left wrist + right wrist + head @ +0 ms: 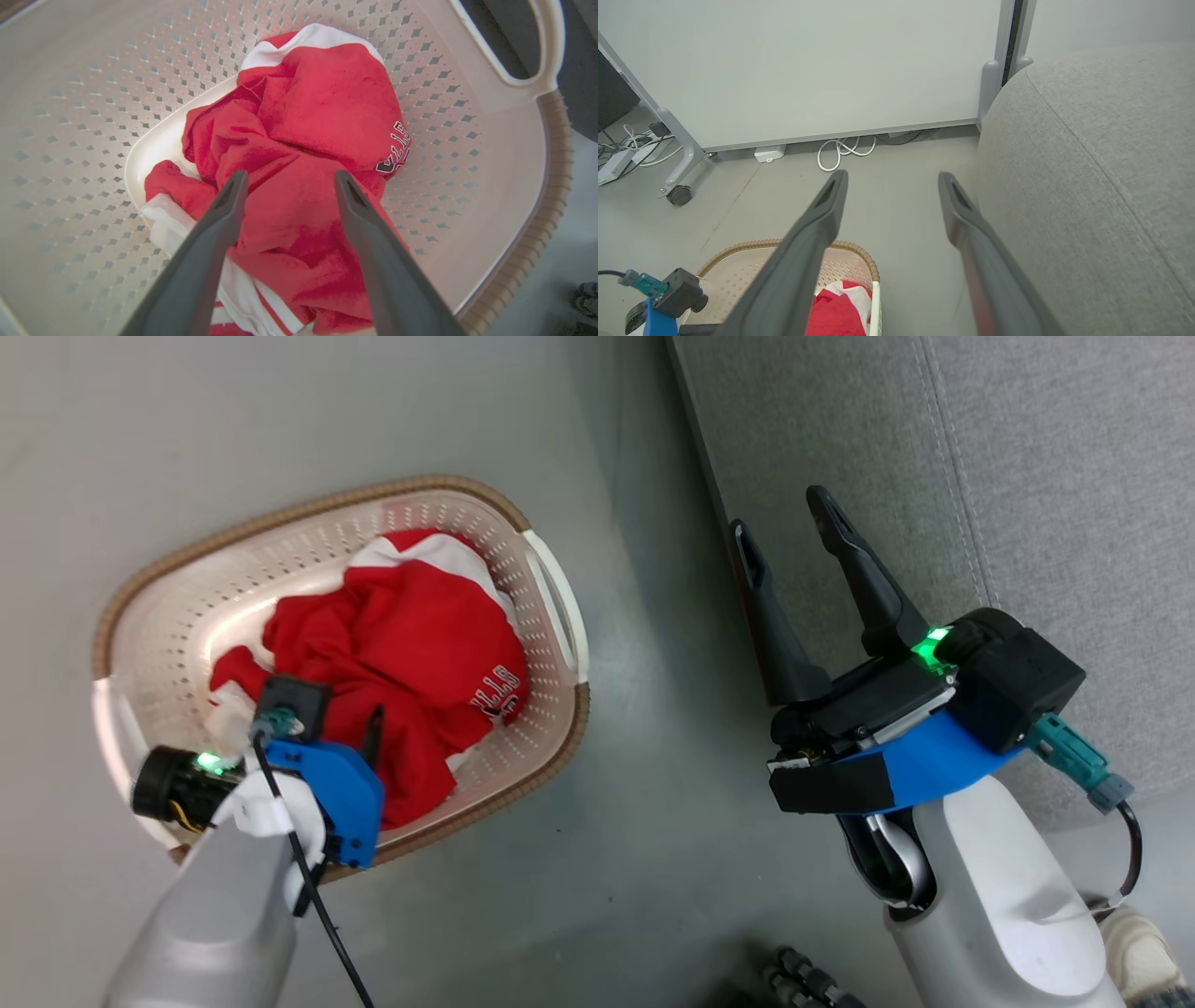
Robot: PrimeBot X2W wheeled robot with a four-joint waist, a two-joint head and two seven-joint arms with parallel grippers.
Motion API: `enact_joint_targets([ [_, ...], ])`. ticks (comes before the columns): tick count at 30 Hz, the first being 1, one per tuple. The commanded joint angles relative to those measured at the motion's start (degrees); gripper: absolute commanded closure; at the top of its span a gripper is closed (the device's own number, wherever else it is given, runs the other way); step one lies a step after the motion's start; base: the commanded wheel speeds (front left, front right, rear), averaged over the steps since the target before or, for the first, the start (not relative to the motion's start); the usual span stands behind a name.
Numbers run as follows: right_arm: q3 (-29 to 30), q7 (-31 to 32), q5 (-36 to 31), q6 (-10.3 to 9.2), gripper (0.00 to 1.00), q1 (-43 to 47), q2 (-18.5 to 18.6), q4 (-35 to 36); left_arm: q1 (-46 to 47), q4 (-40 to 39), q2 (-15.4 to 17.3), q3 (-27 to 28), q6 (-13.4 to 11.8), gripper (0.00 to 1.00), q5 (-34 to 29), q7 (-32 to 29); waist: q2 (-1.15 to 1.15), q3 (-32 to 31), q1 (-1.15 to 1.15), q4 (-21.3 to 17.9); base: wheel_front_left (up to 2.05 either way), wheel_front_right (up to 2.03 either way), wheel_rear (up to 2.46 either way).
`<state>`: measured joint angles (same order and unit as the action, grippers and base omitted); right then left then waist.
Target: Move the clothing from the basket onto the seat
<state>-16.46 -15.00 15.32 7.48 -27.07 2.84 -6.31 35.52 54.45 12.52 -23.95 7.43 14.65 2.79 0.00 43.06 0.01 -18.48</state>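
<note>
From the head camera, the basket [308, 511] sat on the grey floor [635, 859] with the clothing [401, 644] heaped inside. A bare strip of floor separated it from the seat [1027, 476], by whose edge the right gripper [782, 513] hung, fingers spread and empty. At the left wrist, the left gripper [289, 179] was parted over the red heap. Whether it touched I couldn't tell, but the basket walls stood well clear. At the right wrist, open floor ran to a white panel [808, 70] with cables [845, 149] at its foot.
</note>
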Motion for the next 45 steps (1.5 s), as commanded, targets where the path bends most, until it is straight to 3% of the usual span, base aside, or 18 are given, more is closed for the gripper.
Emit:
enact_joint_targets([
  [1,-0.45,-0.26,0.74,0.03,0.00,-1.33,0.09,0.60,2.30,1.08,1.37,-0.49,0.03,0.00,-0.33,-1.00,0.00,2.83,-0.01,-1.85,0.00,0.00,0.00],
  [15,-2.12,-0.26,3.38,0.03,0.00,-2.32,0.09,1.74,6.24,6.97,2.57,-0.09,-1.23,0.00,1.27,-8.05,0.00,6.14,-0.01,-3.65,0.00,0.00,0.00],
  [16,-2.14,-0.27,3.40,0.03,0.00,-2.29,0.09,1.84,6.33,7.16,2.49,-0.16,-1.25,0.13,1.36,-8.40,0.00,6.21,-0.01,-3.70,0.00,0.00,0.00],
  [17,-2.15,-0.27,3.50,0.03,0.00,-2.31,0.09,1.87,6.40,7.35,2.44,-0.26,-1.26,0.72,1.42,-8.77,0.00,6.27,-0.01,-3.78,0.00,0.00,0.00],
  [18,-2.12,-0.27,3.58,0.03,0.00,-2.41,0.09,1.83,6.47,7.49,2.40,-0.37,-1.26,1.00,1.52,-9.04,0.00,6.29,-0.01,-3.84,0.00,0.00,0.00],
  [35,-1.25,-0.26,2.91,0.03,0.00,-2.40,0.09,0.84,6.77,8.19,1.15,-1.14,-1.18,1.00,3.46,-8.52,0.00,5.05,-0.01,-3.72,0.00,0.00,0.00],
  [45,0.82,-0.26,0.27,0.03,0.00,-0.15,0.13,-2.45,5.00,9.32,-3.25,-2.76,-0.41,1.00,5.06,-5.73,0.00,-4.26,-0.01,0.99,0.00,0.00,0.00],
])
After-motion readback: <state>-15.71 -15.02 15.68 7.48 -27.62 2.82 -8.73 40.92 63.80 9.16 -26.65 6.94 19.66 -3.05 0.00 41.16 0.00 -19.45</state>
